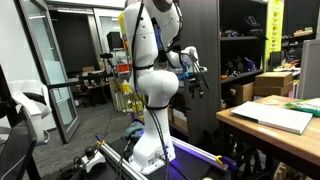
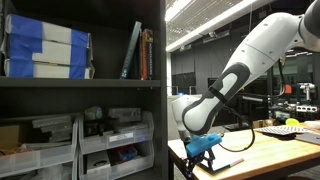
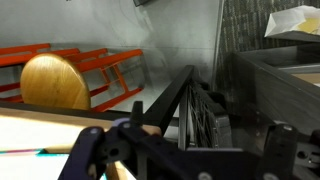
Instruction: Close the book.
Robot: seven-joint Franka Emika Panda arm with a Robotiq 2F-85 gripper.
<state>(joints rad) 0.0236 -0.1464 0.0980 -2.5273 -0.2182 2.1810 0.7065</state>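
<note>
Here the arm (image 1: pixel 155 70) is standing upright beside the tabletop (image 1: pixel 245 128), and the gripper (image 1: pixel 196 80) is hanging in the air at about mid-height, touching nothing. In the wrist view the gripper (image 3: pixel 185 155) is filling the lower part of the picture as dark, blurred shapes. Its two fingers (image 3: pixel 95 150) seem to be standing spread apart with nothing between them, though the blur is making this hard to judge.

The book (image 1: pixel 278 118) is lying flat on the tabletop, well apart from the gripper, lower than it and off to its side. The book is lying closed, with its pale cover facing up. A pale flat surface (image 3: pixel 35 135) is showing below the gripper in the wrist view, but I cannot tell whether it is the book's cover or the tabletop.

Beyond the gripper in the wrist view, a round wooden seat (image 3: pixel 55 85) is standing above the floor on orange legs (image 3: pixel 100 65). In an exterior view, a dark shelf (image 2: pixel 80 82) is carrying boxes, well apart from the arm (image 2: pixel 250 60).
</note>
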